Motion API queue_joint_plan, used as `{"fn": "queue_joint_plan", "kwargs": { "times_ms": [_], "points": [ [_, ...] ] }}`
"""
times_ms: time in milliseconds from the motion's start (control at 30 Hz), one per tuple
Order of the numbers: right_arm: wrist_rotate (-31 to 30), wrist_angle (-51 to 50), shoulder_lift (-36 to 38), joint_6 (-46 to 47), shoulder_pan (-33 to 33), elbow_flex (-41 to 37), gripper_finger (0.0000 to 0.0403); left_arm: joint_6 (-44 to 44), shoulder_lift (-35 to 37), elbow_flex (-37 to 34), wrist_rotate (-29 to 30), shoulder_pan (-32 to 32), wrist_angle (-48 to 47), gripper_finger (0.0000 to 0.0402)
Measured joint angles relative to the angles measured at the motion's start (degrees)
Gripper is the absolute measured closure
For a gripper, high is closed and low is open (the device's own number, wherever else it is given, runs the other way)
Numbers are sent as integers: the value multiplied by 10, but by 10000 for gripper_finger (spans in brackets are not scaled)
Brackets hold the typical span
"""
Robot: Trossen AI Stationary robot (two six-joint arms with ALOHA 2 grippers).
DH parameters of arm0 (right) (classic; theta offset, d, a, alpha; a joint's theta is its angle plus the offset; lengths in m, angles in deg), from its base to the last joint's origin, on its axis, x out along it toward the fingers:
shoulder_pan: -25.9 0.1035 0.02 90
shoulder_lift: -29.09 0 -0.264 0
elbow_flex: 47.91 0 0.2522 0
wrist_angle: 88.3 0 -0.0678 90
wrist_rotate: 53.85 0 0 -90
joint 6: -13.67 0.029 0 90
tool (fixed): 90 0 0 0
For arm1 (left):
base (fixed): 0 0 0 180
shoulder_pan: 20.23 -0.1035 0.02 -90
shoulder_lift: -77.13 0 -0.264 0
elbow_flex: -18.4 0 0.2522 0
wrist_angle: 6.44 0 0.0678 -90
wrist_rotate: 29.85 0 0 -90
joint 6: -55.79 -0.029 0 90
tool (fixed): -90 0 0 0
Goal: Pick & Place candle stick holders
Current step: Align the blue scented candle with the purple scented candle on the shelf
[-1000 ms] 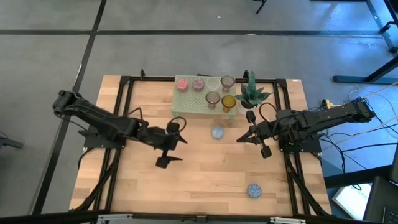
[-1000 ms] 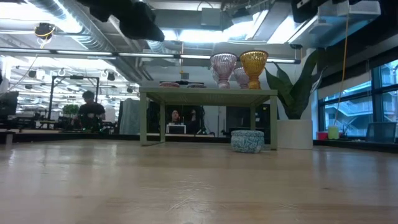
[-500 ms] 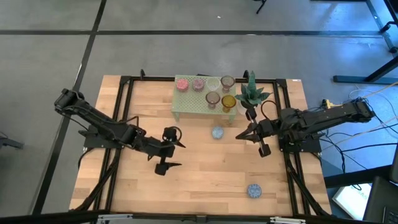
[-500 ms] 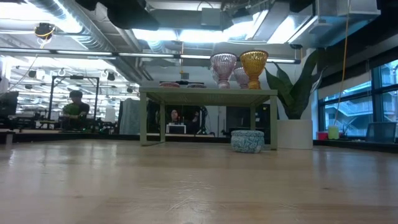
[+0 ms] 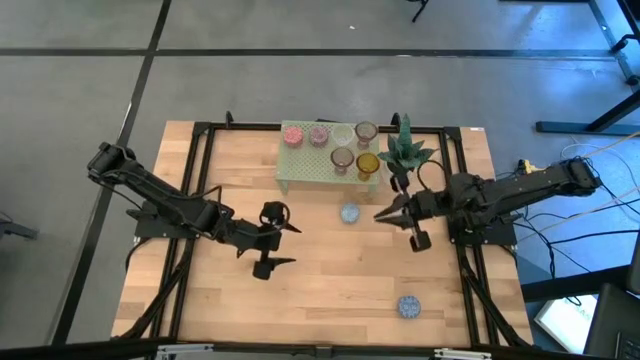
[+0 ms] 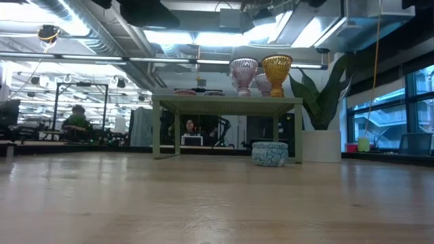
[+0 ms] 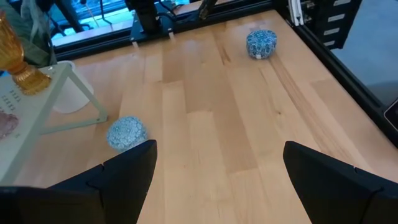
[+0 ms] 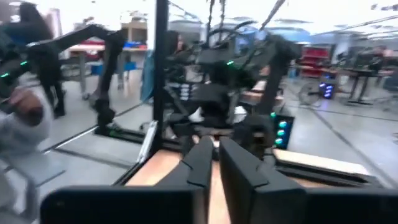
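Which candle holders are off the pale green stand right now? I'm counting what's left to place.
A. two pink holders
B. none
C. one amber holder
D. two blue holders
D: one blue holder sits on the table just in front of the stand, and another blue holder lies near the table's front edge.
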Motion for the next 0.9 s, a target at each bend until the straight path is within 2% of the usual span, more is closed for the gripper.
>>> {"fn": "queue_joint_plan", "kwargs": {
  "times_ms": [300, 433, 533, 700, 767, 900],
  "points": [
    [-26, -102, -3, 62, 61, 0, 240, 0, 0, 0, 5, -13, 0, 54],
    [-88, -137, -39, 73, 114, 0, 189, 0, 0, 0, 7, -22, 0, 54],
    [-94, -138, -74, 80, 148, 0, 159, 10, 0, 0, 11, -30, 0, 54],
    [-54, -147, -111, 120, 208, 0, 137, 37, 0, 0, 34, -47, 0, 54],
    [-28, -154, -121, 138, 232, 0, 136, 49, 0, 0, 43, -53, 0, 54],
    [-15, -189, -135, 192, 274, 0, 141, 65, 0, 0, 46, -65, 0, 54]
  ]
}}
